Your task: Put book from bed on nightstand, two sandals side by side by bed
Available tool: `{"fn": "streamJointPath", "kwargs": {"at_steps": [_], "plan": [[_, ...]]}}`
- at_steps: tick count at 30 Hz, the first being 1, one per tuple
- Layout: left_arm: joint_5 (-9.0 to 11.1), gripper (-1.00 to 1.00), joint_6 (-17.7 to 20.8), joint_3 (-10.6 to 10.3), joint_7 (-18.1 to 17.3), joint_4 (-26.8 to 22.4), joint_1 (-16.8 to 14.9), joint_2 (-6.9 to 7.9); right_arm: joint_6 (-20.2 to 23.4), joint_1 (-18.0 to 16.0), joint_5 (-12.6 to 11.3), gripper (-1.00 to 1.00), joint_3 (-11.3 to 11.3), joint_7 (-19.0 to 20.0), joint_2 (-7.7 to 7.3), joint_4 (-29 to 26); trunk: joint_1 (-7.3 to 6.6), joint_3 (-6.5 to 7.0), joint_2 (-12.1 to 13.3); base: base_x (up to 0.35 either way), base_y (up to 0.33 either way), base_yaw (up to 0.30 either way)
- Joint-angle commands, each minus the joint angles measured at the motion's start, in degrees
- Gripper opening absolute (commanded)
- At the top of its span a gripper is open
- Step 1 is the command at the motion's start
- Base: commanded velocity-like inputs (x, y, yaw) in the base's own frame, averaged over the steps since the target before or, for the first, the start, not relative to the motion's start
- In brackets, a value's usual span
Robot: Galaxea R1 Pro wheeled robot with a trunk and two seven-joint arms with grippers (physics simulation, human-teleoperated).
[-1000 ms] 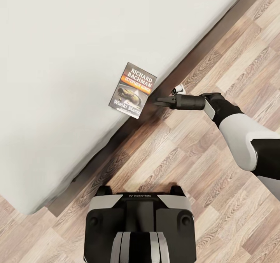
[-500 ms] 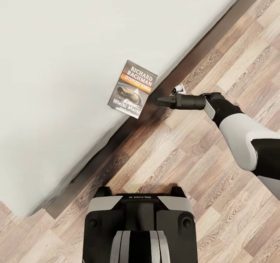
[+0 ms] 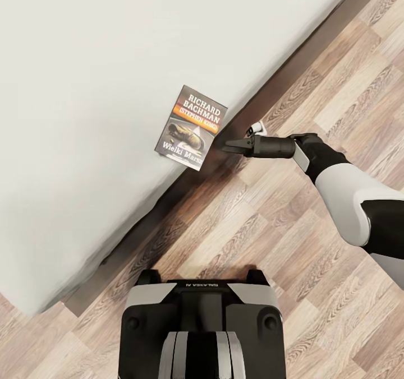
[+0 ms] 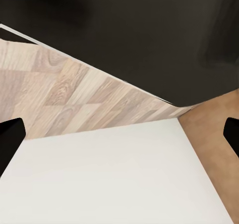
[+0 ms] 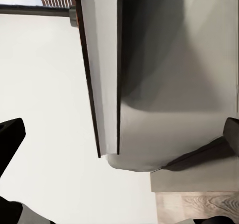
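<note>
The book (image 3: 191,128), dark with an orange band and white "Richard Bachman" lettering, lies flat at the edge of the bed (image 3: 90,87), one corner past the mattress rim. My right gripper (image 3: 225,145) hovers just right of the book, over the dark bed frame (image 3: 292,65), pointing at it. In the right wrist view the right gripper (image 5: 119,137) is open, its fingers (image 5: 10,139) wide apart, with a thin slab that looks like the book (image 5: 102,69) edge-on ahead. My left gripper (image 4: 119,134) is open and holds nothing. The sandals and nightstand are out of view.
Wood plank floor (image 3: 314,244) runs along the bed's right side. My base (image 3: 202,328) stands close to the bed's near corner (image 3: 39,306). The left wrist view has floor (image 4: 64,94), a white surface and a dark panel.
The whole picture has shifted slightly, so the camera moved. My right gripper has stayed about as far from the book. The book has not moved on the bed.
</note>
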Motion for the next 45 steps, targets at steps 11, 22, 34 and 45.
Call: {"fn": "streamJointPath", "kwargs": {"at_steps": [11, 22, 34, 45], "plan": [[-0.25, 1.0, -0.17, -0.35, -0.06, -0.03, -0.01, 0.03, 0.66, -0.3, -0.47, 1.0, 0.5, 0.08, 0.36, 0.04, 0.89, -0.74, -1.63, 0.0, 0.0, 0.0], [-0.28, 1.0, -0.15, -0.36, -0.06, -0.03, -0.01, 0.01, 0.73, -0.39, -0.5, 1.0, 0.51, 0.08, 0.51, -0.03, 0.89, -0.74, -1.63, 0.0, 0.0, 0.0], [-0.35, 1.0, -0.13, -0.39, -0.06, -0.03, 0.01, 0.01, 0.83, -0.48, -0.49, 1.0, 0.82, 0.08, 1.46, -0.06, 0.89, -0.74, -1.63, 0.0, 0.0, 0.0], [-0.35, 1.0, -0.16, -0.36, -0.06, -0.03, 0.01, 0.0, 0.9, -1.07, 0.4, 1.0, 0.93, 0.08, 2.61, -0.05, 0.89, -0.74, -1.63, 0.0, 0.0, 0.0]]}}
